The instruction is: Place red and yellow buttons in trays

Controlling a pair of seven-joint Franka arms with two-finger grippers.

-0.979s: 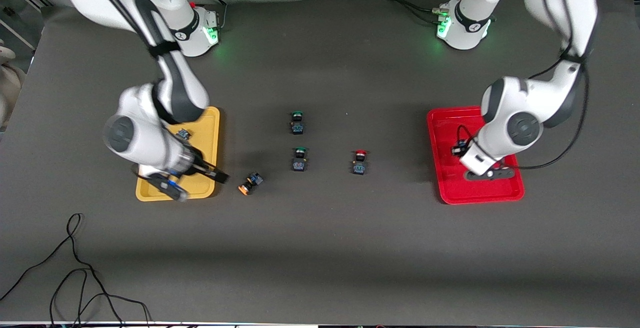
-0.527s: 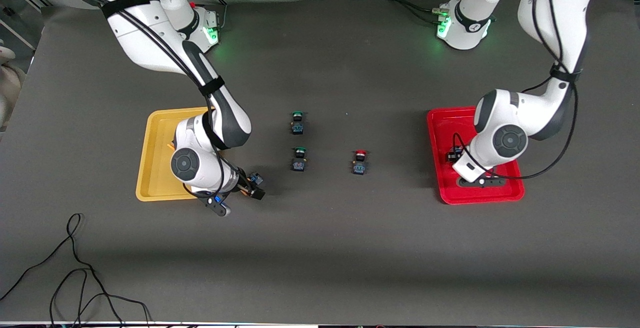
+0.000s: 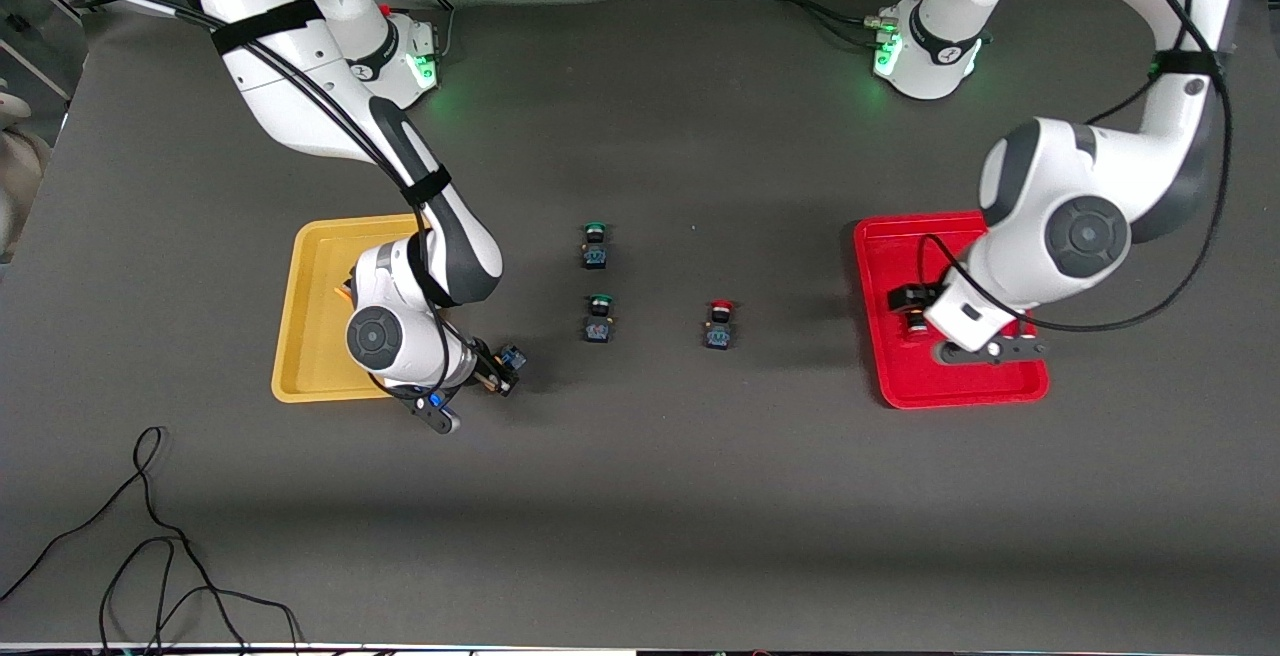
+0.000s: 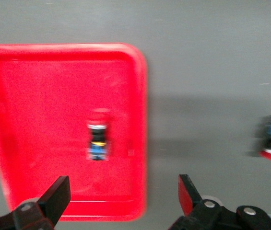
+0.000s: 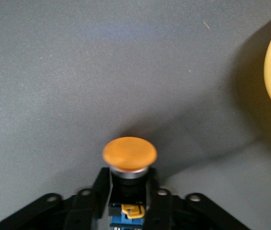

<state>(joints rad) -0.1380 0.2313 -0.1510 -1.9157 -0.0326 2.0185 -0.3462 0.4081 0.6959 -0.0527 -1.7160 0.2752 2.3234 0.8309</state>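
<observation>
My right gripper (image 3: 496,376) is shut on a yellow button (image 3: 509,360) just off the yellow tray (image 3: 300,336), at its corner nearer the front camera. In the right wrist view the orange-yellow cap (image 5: 129,153) sticks out between my fingers (image 5: 101,191). Another yellow button (image 3: 345,289) lies in the yellow tray, mostly hidden by the right arm. My left gripper (image 3: 985,350) is open and empty over the red tray (image 3: 960,391). One red button (image 3: 911,319) lies in that tray (image 4: 29,96). The other red button (image 3: 718,324) stands on the table mid-way.
Two green-capped buttons (image 3: 594,244) (image 3: 598,318) stand in the middle of the table, beside the loose red button. A black cable (image 3: 150,536) lies near the table's front edge at the right arm's end.
My right gripper moved from over the yellow tray to the yellow button and shut on it. My left gripper rose over the red tray, leaving the red button lying in it.
</observation>
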